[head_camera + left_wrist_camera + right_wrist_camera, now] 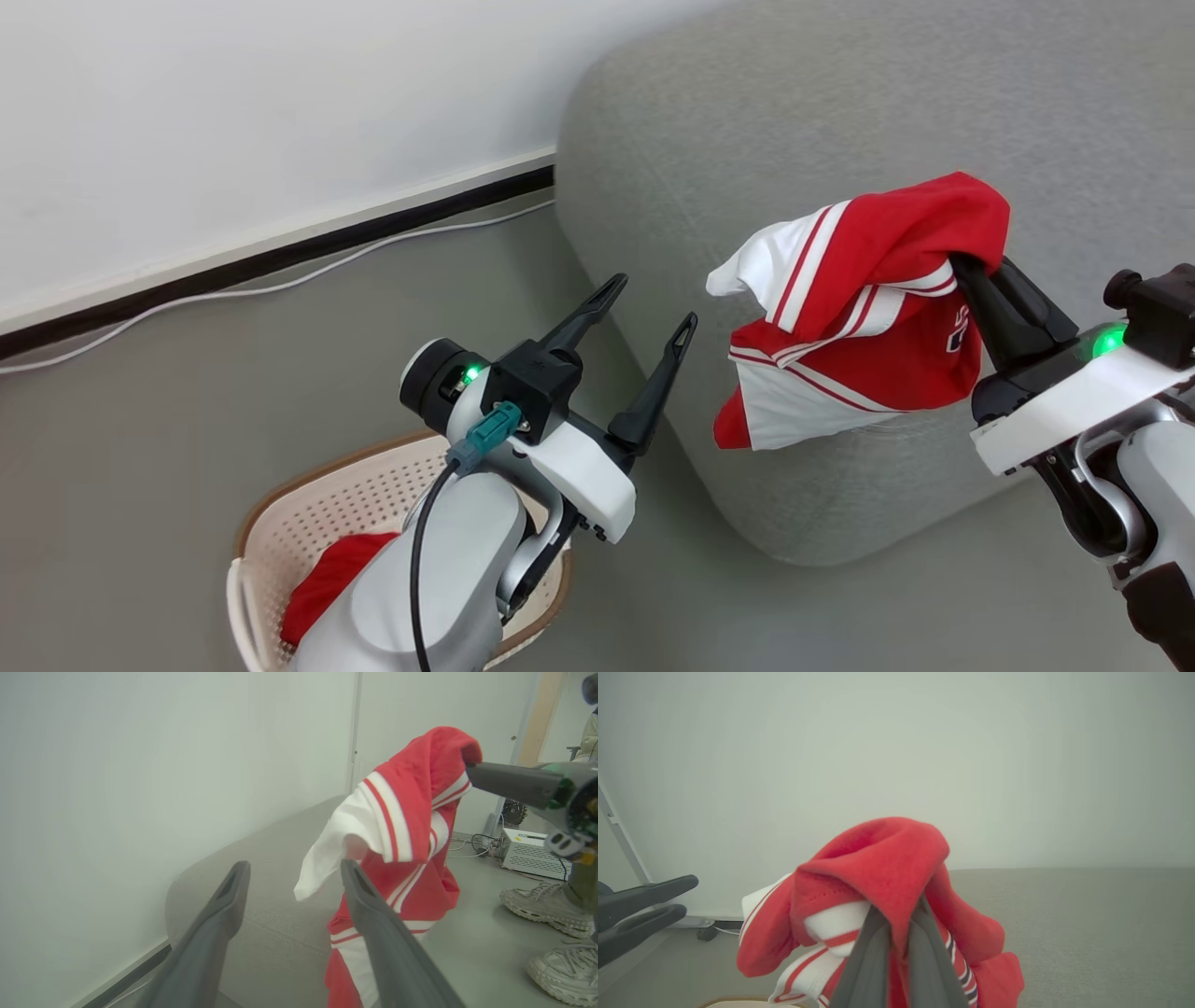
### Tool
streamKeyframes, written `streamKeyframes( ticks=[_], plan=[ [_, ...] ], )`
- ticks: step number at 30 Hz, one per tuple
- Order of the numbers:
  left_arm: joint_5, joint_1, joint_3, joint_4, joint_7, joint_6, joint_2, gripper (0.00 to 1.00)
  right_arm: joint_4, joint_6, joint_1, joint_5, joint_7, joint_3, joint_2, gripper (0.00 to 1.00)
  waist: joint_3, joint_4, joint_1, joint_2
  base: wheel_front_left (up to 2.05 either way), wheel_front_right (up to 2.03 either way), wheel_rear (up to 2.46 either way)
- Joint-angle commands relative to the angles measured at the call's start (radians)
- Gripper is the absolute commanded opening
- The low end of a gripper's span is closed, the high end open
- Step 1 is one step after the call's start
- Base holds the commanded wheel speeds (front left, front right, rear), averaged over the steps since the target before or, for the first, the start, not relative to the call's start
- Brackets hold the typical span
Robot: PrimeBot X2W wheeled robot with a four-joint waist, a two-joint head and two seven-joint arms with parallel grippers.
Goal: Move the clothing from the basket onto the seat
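In the head view, your right gripper (969, 269) is clamped on a bunched fold of the red-and-white sports garment (868, 308). The garment hangs in the air at the near edge of the grey seat (840, 84) and is not laid on it. Your left gripper (655, 301) is empty, its fingers wide apart, just off the seat's near corner. The laundry basket (308, 495) sits on the floor off that same corner. A second red garment (327, 574) lies inside it, partly hidden by your left forearm.

In the left wrist view, the held garment dangles from the right gripper's closed fingers and its white striped panel flops toward the open left fingers. Its lower hem droops past the seat's edge. A person's shoes (546, 905) stand on the floor beyond the seat.

In the right wrist view, the two fingers are pressed together with cloth pinched between them and draped over their tips. The seat's top stretches out behind.

You should expect this fabric to be light, soft and limp. It will probably swing, sag and slide from a thin pinch. For the piece in the basket, take a thick gathered fold or a seam near its middle, not a loose edge.
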Motion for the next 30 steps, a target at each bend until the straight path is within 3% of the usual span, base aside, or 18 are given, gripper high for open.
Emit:
streamKeyframes(
  ticks=[1, 9, 21, 30],
  plan=[
    [0.01, -0.005, 0.041, -0.031, -0.006, -0.006, 0.006, 1.0, -0.029, 0.007, 0.022, -0.007, -0.006, -0.012, -0.01, 0.0, -0.007, -0.041, 0.0, -0.0001, 0.0, 0.0, 0.0],
    [0.019, 0.02, 0.052, -0.043, -0.006, -0.016, 0.006, 1.0, -0.047, 0.007, 0.052, -0.015, -0.006, -0.058, 0.002, 0.0, -0.007, -0.116, 0.0, -0.0001, 0.0, 0.0, 0.0],
    [-0.002, 0.002, -0.004, -0.041, -0.006, -0.011, 0.006, 1.0, -0.081, 0.007, 0.091, -0.045, -0.006, -0.21, -0.005, 0.0, 0.037, -0.129, 0.0, -0.0001, 0.0, 0.0, 0.0],
    [0.006, -0.032, -0.053, -0.038, -0.006, 0.004, 0.006, 1.0, -0.063, 0.007, 0.01, -0.13, -0.006, -0.355, 0.008, 0.0, 0.12, -0.115, 0.0, -0.0001, 0.0, 0.0, 0.0]
  ],
)
